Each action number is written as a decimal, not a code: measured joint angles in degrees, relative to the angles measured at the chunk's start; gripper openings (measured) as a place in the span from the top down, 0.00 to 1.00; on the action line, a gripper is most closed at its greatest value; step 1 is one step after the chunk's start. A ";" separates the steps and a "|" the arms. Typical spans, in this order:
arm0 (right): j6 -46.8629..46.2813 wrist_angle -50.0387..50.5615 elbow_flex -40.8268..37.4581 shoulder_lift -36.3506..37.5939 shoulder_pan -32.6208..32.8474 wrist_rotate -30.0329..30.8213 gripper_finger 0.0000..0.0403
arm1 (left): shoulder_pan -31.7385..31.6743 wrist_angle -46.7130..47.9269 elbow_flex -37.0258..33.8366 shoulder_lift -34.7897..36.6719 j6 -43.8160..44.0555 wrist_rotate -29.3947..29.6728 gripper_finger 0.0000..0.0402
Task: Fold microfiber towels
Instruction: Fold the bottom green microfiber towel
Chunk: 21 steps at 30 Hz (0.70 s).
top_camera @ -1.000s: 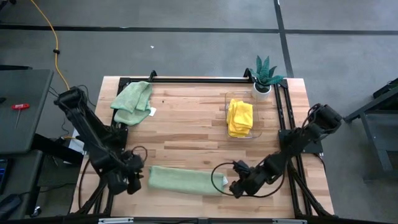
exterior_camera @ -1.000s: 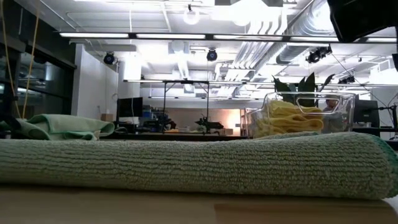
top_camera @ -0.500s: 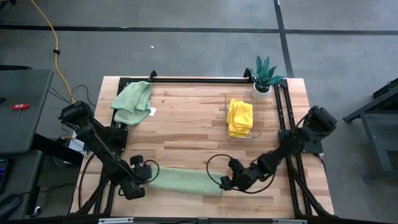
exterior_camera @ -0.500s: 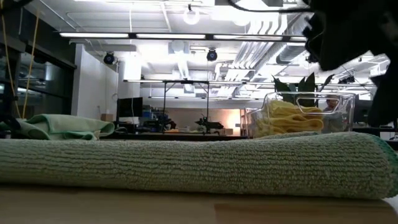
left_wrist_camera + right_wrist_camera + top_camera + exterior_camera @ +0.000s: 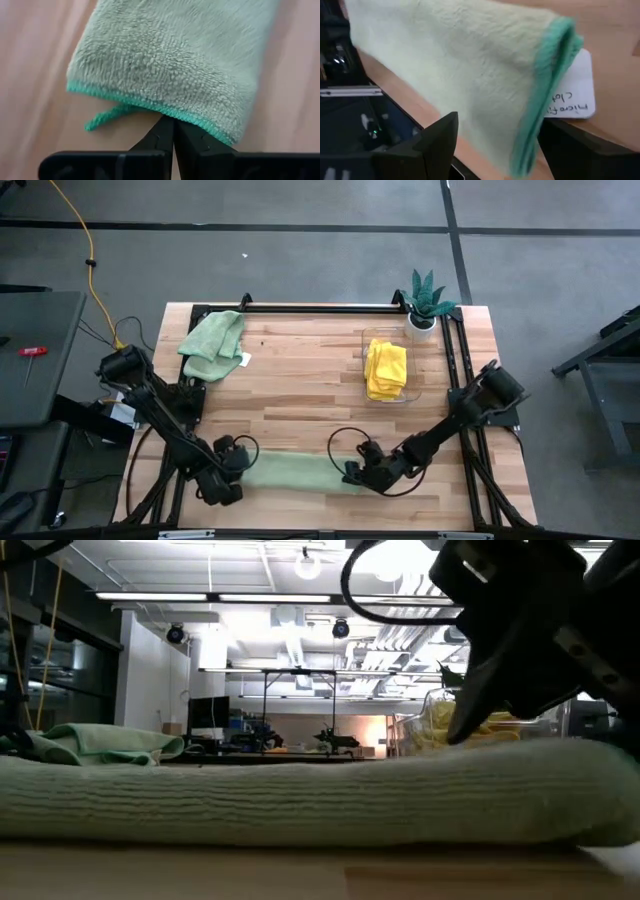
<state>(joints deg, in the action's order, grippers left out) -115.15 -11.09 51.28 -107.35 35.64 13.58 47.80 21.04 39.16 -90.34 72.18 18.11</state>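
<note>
- Even, soft light falls from above on the pale wooden table (image 5: 300, 395); shadows there are faint and short.
- In the low view, long white ceiling lamps (image 5: 270, 597) glare and wash out the room's upper part.
- The folded sage green towel (image 5: 300, 802) close to that lens is soft, and the dark arm over it is blurred.
- The right wrist view is smeared throughout.

Long green towel (image 5: 295, 471) folded into strip, flat near front edge of counter. Second green towel (image 5: 212, 344) crumpled at back left. Yellow towels (image 5: 386, 369) stacked at back right.
</note>
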 joint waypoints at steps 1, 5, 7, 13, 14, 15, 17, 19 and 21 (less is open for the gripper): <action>-0.35 -0.73 0.28 -0.57 0.01 0.39 0.36 | 0.01 -1.36 -0.03 -0.06 0.44 0.28 1.00; -0.47 -2.58 2.16 -3.07 -0.33 1.34 0.36 | -0.38 -4.10 0.12 -1.40 -0.61 -0.05 1.00; 0.31 -2.82 2.48 -3.30 -0.44 1.72 0.36 | -0.39 -3.94 0.25 -1.96 -0.80 -0.87 1.00; 2.63 4.70 2.28 -0.16 -0.33 2.50 0.46 | 0.39 -1.67 0.34 -1.58 -2.25 -2.05 1.00; 2.33 7.49 2.28 0.87 -0.33 2.61 0.51 | 0.53 -0.64 0.32 -1.08 -2.83 -2.21 1.00; 1.95 10.85 2.28 2.16 -0.21 2.87 0.56 | 0.59 0.20 0.18 -0.57 -3.57 -2.14 1.00; 1.65 16.29 2.28 4.81 -0.01 3.51 0.68 | 0.41 1.18 0.17 0.09 -5.09 -1.86 1.00; 2.81 20.06 2.28 7.26 0.03 4.09 0.82 | -0.20 2.09 0.01 0.73 -7.37 -1.74 1.00; 5.12 22.01 2.28 9.24 -0.17 4.47 0.94 | -1.21 1.86 -0.01 0.76 -9.96 -1.75 1.00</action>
<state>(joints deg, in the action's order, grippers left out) -110.03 10.92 53.56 -98.12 35.48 18.05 46.60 22.90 39.16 -89.58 62.22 16.36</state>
